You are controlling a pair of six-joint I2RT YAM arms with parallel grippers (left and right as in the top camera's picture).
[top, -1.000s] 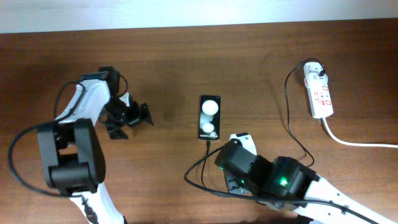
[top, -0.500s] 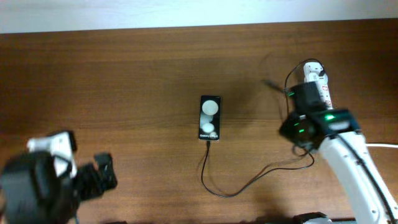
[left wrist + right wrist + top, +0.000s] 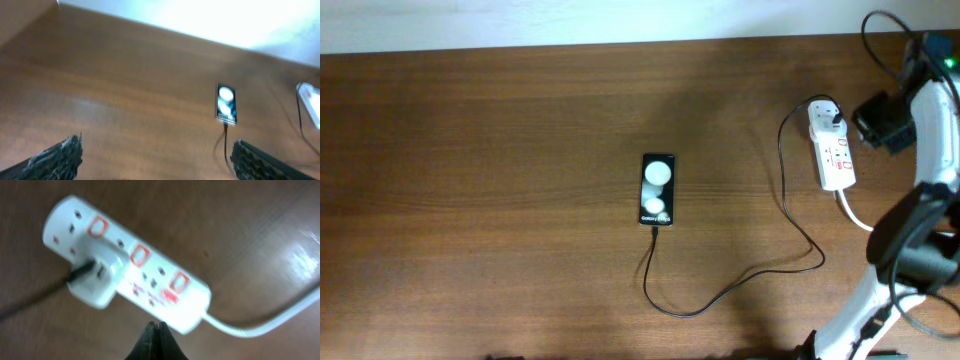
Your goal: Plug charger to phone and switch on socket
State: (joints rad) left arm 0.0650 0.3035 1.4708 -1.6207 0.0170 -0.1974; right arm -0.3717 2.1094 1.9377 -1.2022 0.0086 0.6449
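The black phone (image 3: pixel 658 189) lies face up at the table's middle, two white circles on its face; it also shows in the left wrist view (image 3: pixel 226 103). The thin black charger cable (image 3: pixel 692 311) runs from the phone's near end in a loop to the white adapter (image 3: pixel 830 118), which sits in the white socket strip (image 3: pixel 836 158). In the right wrist view the strip (image 3: pixel 150 280) shows red switches, with the adapter (image 3: pixel 97 277) plugged in. My right gripper (image 3: pixel 157 325) is shut and empty, just beside the strip's long edge, at the far right of the overhead view (image 3: pixel 876 120). My left gripper (image 3: pixel 157 145) is open and empty, well back from the phone.
The strip's thick white cord (image 3: pixel 880 228) trails right to the table's edge and also shows in the right wrist view (image 3: pixel 270 322). The right arm (image 3: pixel 920 200) stands along the right side. The table's far edge meets a white wall (image 3: pixel 620 20).
The right arm swung from the table's front to the far right beside the socket strip. The left arm drew back out of the overhead view. The cable now lies in a wide loop.
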